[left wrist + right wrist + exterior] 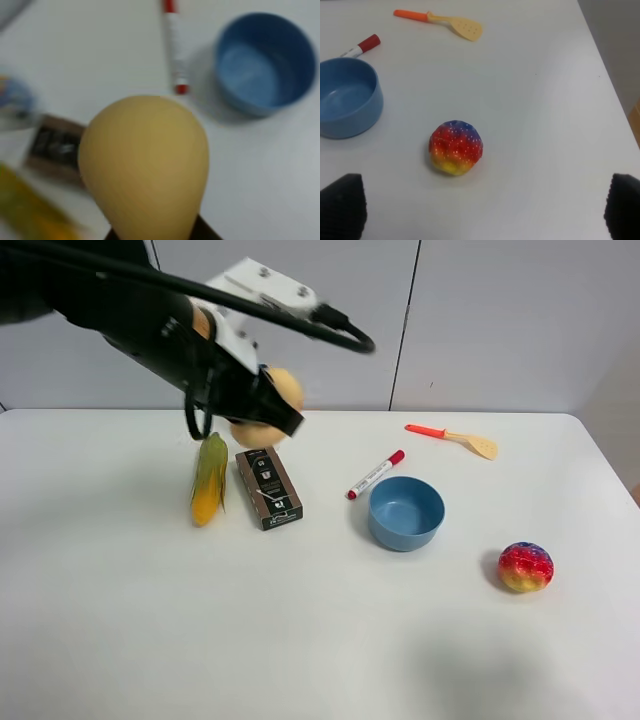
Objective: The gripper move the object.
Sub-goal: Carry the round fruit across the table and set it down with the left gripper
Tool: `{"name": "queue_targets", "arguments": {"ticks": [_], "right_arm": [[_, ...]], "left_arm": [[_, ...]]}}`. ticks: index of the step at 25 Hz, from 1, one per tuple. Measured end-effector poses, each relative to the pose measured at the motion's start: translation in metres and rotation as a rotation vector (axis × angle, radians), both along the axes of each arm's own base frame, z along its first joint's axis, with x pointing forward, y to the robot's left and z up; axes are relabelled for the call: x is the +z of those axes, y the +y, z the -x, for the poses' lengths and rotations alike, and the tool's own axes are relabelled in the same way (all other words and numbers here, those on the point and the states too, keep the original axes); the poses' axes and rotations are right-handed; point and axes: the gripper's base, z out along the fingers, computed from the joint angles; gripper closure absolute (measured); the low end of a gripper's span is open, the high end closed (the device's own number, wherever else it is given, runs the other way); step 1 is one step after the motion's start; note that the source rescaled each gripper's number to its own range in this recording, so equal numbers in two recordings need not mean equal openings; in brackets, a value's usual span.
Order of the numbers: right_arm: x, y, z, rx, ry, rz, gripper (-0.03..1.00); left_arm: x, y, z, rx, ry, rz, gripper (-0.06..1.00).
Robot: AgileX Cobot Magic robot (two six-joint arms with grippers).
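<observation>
My left gripper [262, 408] is shut on the tan-orange egg-shaped ball [287, 388] and holds it in the air above the far end of the brown box [268, 487]. In the left wrist view the ball [145, 165] fills the middle of the picture, and only a sliver of a black finger [202, 231] shows beneath it. My right gripper [482, 210] is open and empty, with its two black fingertips wide apart above the table near the rainbow ball [456, 147]. The right arm is out of the exterior high view.
A yellow corn cob [209, 478] lies left of the brown box. A red-capped marker [376, 473], a blue bowl [406, 511] and an orange-handled spatula [455, 437] lie to the right. The rainbow ball [526, 566] sits near the right edge.
</observation>
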Motion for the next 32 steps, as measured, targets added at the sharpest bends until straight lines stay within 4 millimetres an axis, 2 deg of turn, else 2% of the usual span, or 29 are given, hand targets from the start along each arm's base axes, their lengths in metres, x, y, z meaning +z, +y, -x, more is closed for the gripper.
{"name": "queue_targets", "arguments": {"ticks": [5, 9, 13, 16, 24, 29, 32], "right_arm": [[0.0, 0.0, 0.0, 0.0, 0.0, 0.0, -0.03], [0.0, 0.0, 0.0, 0.0, 0.0, 0.0, -0.03], [0.0, 0.0, 0.0, 0.0, 0.0, 0.0, -0.03], [0.0, 0.0, 0.0, 0.0, 0.0, 0.0, -0.03], [0.0, 0.0, 0.0, 0.0, 0.0, 0.0, -0.03], [0.0, 0.0, 0.0, 0.0, 0.0, 0.0, -0.03], [0.0, 0.0, 0.0, 0.0, 0.0, 0.0, -0.03]], "left_arm": [[0.005, 0.073, -0.036, 0.273, -0.013, 0.007, 0.94], [0.006, 0.125, -0.055, 0.435, -0.036, 0.016, 0.94], [-0.001, 0.159, -0.068, 0.536, -0.041, 0.019, 0.94], [-0.018, 0.169, -0.078, 0.567, 0.0, 0.001, 0.94], [-0.082, 0.168, -0.108, 0.569, 0.112, -0.036, 0.94], [-0.125, 0.173, -0.121, 0.607, 0.198, -0.02, 0.94], [-0.143, 0.176, -0.126, 0.631, 0.229, -0.009, 0.94]]}}
